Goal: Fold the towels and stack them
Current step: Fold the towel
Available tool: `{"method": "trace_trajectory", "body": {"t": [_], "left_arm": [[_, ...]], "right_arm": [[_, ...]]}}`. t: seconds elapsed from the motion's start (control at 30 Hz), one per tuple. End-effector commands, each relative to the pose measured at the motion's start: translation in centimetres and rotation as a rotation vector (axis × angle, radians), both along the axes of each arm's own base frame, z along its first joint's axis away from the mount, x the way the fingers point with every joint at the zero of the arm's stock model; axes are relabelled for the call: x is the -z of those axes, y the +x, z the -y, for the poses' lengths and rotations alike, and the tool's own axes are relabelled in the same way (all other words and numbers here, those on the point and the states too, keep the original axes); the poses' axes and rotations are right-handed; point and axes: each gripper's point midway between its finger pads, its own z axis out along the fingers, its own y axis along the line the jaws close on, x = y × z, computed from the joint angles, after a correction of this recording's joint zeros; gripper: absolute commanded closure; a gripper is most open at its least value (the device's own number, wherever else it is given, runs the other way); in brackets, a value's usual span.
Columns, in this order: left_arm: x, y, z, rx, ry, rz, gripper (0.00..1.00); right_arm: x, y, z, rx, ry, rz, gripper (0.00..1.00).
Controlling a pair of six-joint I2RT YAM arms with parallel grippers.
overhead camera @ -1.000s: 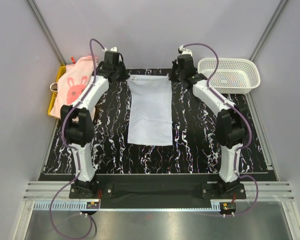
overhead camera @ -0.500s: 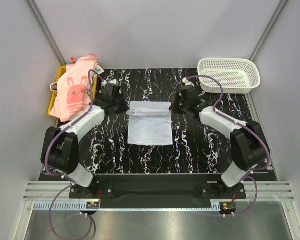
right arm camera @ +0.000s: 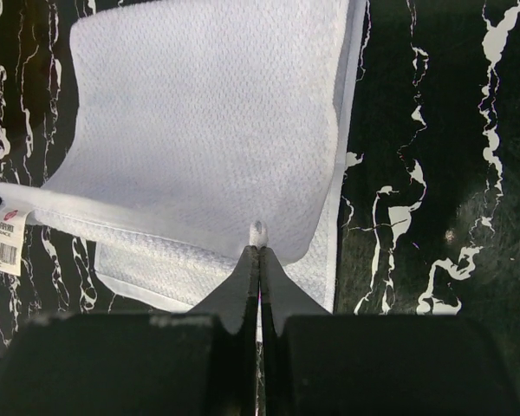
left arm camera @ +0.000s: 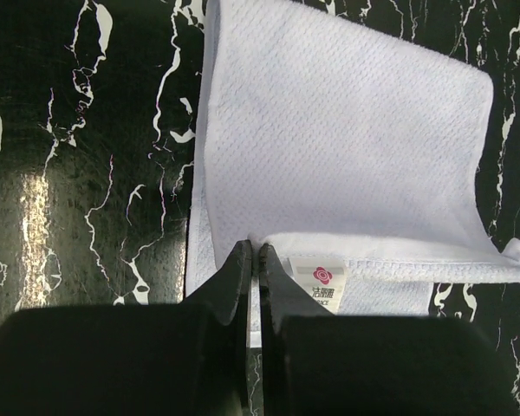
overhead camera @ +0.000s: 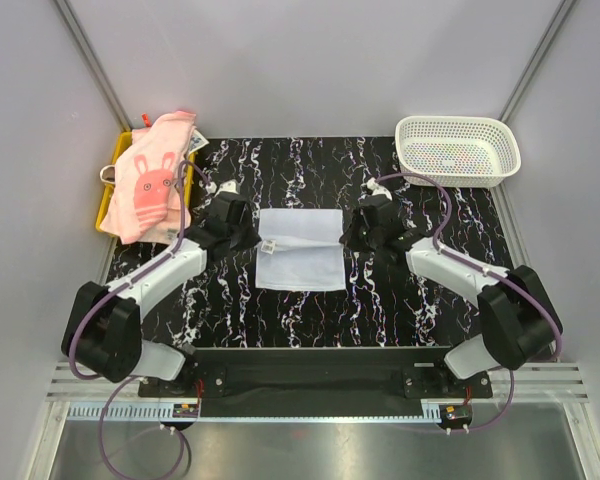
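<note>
the left gripper point(left arm camera: 253, 253) has its jaws pressed together on one corner of a pale blue-white towel point(overhead camera: 300, 255), pinching the hem right beside a small sewn label with a pink flower mark point(left arm camera: 322, 282). the right gripper point(right arm camera: 258, 250) is nipped tight on the opposite corner, a little nub of cloth poking out above its tips. between them the held hem sags in a shallow curve over the rest of the towel, which lies flat in the middle of the black marbled table point(overhead camera: 400, 300); a barcode tag point(right arm camera: 2, 232) hangs off the hem at the far end from the right gripper. at the far left a pink rabbit towel point(overhead camera: 152, 185) is draped over a yellow tray point(overhead camera: 107, 208), and a white lattice basket point(overhead camera: 458, 150) sits at the far right corner.
</note>
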Motion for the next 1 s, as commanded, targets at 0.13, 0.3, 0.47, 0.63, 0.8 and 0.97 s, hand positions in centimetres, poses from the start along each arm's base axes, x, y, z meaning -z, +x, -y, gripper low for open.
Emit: {"method": "trace_trajectory", "body": {"t": [0.13,0.3,0.47,0.63,0.8,0.97], "left_arm": [[-1.9,-0.3,-0.2,-0.019,-0.006,0.089,1.00],[-1.1,-1.4,0.1,-0.001,-0.006,0.077,1.00],[0.6,-2.3,0.3,0.006,-0.011,0.049,1.00],[2.9,-3.5,0.5,0.008,-0.006,0.008,1.00],[4.0,-4.0,0.6,0.013,-0.007,-0.007,1.00],[5.1,-4.8,0.7,0.020,0.002,-0.032,1.00]], "right_arm": [[-1.9,-0.5,0.3,0.035,0.030,0.060,1.00],[-0.8,-1.6,0.3,0.036,0.043,0.040,1.00],[0.5,-2.3,0.2,0.029,0.036,0.018,1.00],[2.3,-3.3,0.1,0.025,0.030,-0.018,1.00],[3.1,-3.8,-0.4,0.011,0.053,-0.022,1.00],[3.6,-4.5,-0.8,-0.006,0.080,-0.042,0.94]]}}
